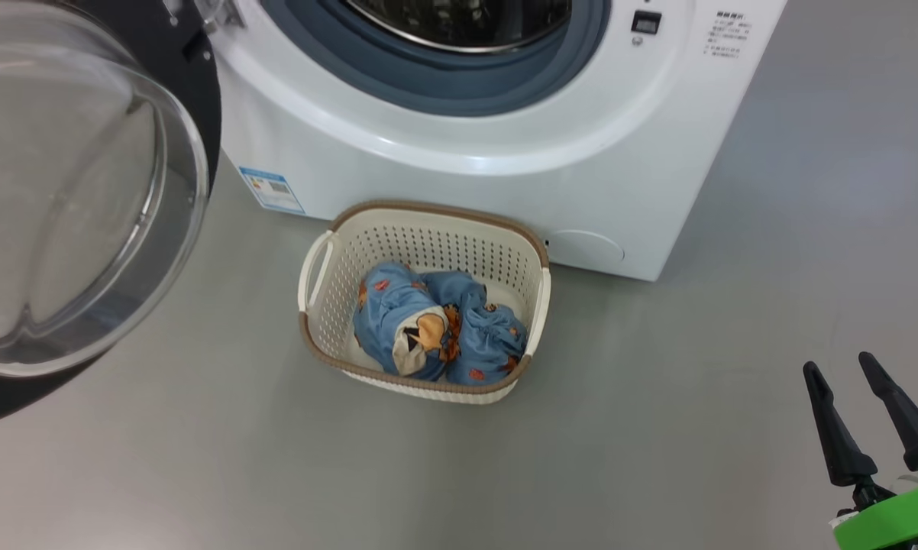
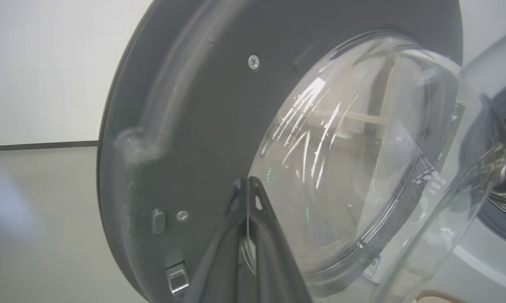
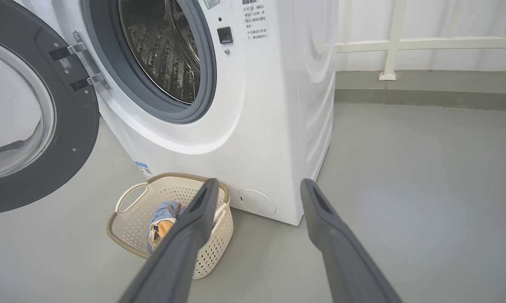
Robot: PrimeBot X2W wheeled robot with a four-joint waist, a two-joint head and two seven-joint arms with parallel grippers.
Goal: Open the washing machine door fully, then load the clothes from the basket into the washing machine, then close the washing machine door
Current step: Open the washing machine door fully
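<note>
Washing machine door [image 1: 85,191] stands wide, left gripper [image 2: 248,182] closed near its inner face: opening seems done. Next, right gripper [image 1: 838,363], spread and empty, should descend to clothes [image 1: 436,328] in basket [image 1: 428,208].

The door [image 1: 85,191] is swung wide open on its left-side hinges, so you get the grey inner face and the bulging clear glass bowl, with the black ring behind. The washer [image 1: 467,191] is a white front loader with a steel drum and a grey-blue gasket round the mouth. The basket [image 1: 428,252], cream with a brown rim and white handles, sits upright on the floor just in front of the washer, below the opening. The clothes [image 1: 436,328], a blue bear-print bundle, are bunched in the basket's bottom.
</note>
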